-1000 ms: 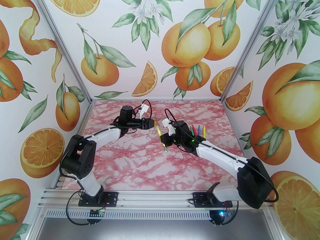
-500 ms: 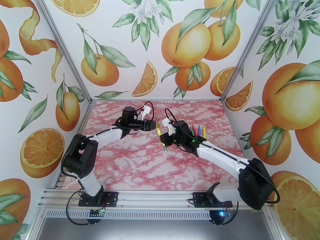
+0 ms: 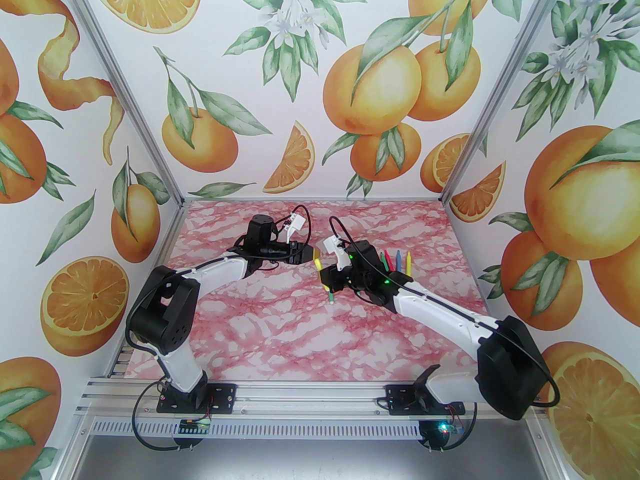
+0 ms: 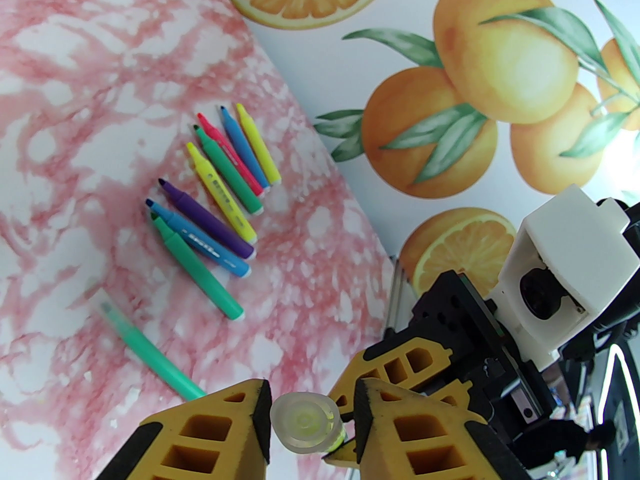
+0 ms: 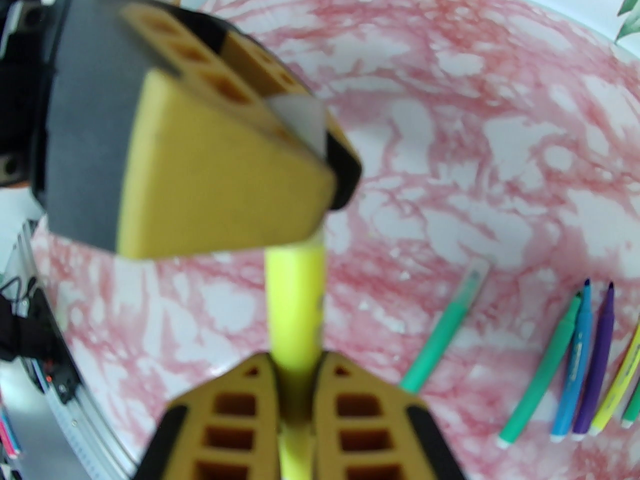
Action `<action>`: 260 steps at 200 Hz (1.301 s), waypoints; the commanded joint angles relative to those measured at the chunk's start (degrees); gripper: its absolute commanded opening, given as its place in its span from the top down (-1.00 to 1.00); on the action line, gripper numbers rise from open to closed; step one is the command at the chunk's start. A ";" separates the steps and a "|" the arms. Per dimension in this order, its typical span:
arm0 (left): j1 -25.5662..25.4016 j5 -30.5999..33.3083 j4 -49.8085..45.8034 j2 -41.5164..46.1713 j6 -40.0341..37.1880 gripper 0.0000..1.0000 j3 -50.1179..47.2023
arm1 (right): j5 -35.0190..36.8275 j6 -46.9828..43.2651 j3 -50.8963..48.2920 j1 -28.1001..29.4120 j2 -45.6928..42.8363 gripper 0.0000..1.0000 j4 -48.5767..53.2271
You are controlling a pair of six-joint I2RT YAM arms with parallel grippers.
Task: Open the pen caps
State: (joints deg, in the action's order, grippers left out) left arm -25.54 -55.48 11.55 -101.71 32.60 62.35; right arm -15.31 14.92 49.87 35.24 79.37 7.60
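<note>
In the top view, the two arms meet a little toward 12 o'clock from the middle of the pink marbled worktop [image 3: 280, 338]. The right claw [image 5: 298, 363] is clamped tight on the barrel of a fluorescent yellow plastic marker [image 5: 295, 298]. In the right wrist view, the marker points out of the claw toward 12 o'clock.

At the marker's far end sits the pale, see-through yellow plastic pen cap [image 4: 305, 420], on the marker and lodged between the fingers of the left claw [image 4: 312, 390]. That claw is drawn in narrow around the cap. One pad [image 4: 262, 408] touches it and the other stands just beside it. We cannot tell whether the grip is firm.

From the left claw, toward 10 o'clock in its wrist view, a loose teal-green plastic marker [image 4: 145, 353] lies on the worktop. Farther off, toward 11 o'clock, is a row of uncapped plastic markers with bare tips, among them a purple one [image 4: 210, 223]. In the top view this row lies toward 2 o'clock from the worktop's middle.
</note>
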 commanded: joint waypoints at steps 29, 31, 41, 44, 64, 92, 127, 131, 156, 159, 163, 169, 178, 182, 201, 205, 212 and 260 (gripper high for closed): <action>-0.21 -0.77 0.92 -0.42 -0.21 0.59 1.73 | -0.02 -0.72 0.69 0.54 -0.58 0.83 -1.87; -0.21 -0.77 0.93 -0.40 -0.22 0.60 1.79 | 0.01 -0.71 0.68 0.53 -0.57 0.80 -1.92; -0.21 -0.78 1.06 -0.41 -0.08 0.64 1.81 | 0.21 -0.60 0.48 0.52 -0.56 0.56 -2.14; -0.21 -0.77 1.10 -0.42 -0.06 0.65 1.78 | 0.20 -0.59 0.37 0.45 -0.47 0.50 -2.27; -0.21 -0.95 1.93 -0.24 0.60 0.71 1.56 | 0.11 -0.21 -0.08 0.52 -0.15 0.32 -3.13; -0.17 -1.40 2.68 0.15 1.37 0.90 1.55 | -0.31 0.11 -0.22 0.50 0.95 0.27 -4.28; -0.22 -1.47 2.60 1.02 1.52 0.99 1.38 | -0.55 0.02 0.19 0.45 2.00 0.26 -4.52; -0.21 -1.51 2.60 1.07 1.51 0.99 1.36 | -0.59 -0.02 0.15 0.52 2.06 0.26 -4.60; -0.22 -1.47 2.51 1.69 1.55 1.00 1.46 | -0.69 -0.11 0.14 0.47 2.53 0.27 -4.47; -0.17 -1.47 2.51 1.69 1.55 1.00 1.42 | -0.74 -0.16 0.22 0.49 2.54 0.28 -4.41; -0.16 -1.50 2.51 1.73 1.59 1.00 1.46 | -0.77 -0.23 0.08 0.51 2.61 0.29 -4.41; -0.26 -1.48 2.59 1.86 1.67 1.00 1.48 | -0.80 -0.19 0.02 0.49 2.63 0.30 -4.29; -0.17 -1.51 2.69 1.95 1.76 1.00 1.53 | -0.95 -0.28 -0.05 0.53 2.73 0.35 -4.34; -0.21 -1.47 2.76 1.92 1.85 1.00 1.59 | -0.95 -0.32 -0.10 0.49 2.72 0.36 -4.27; -0.21 -1.38 2.86 2.04 2.12 1.00 1.81 | -1.04 -0.42 -0.32 0.51 2.74 0.49 -3.93; -0.20 -1.35 2.94 2.04 2.12 1.00 1.86 | -1.04 -0.50 -0.30 0.46 2.72 0.51 -3.78; -0.19 -1.36 3.00 2.11 2.27 1.00 1.86 | -1.01 -0.49 -0.46 0.50 2.69 0.55 -3.52; 0.09 0.68 3.25 2.35 2.79 1.00 2.21 | -1.34 -0.89 -1.18 0.51 1.98 0.87 -0.90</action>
State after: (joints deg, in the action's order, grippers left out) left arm -25.63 -55.68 12.21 -101.62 34.59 62.63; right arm -15.62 14.48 49.84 35.35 81.78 5.28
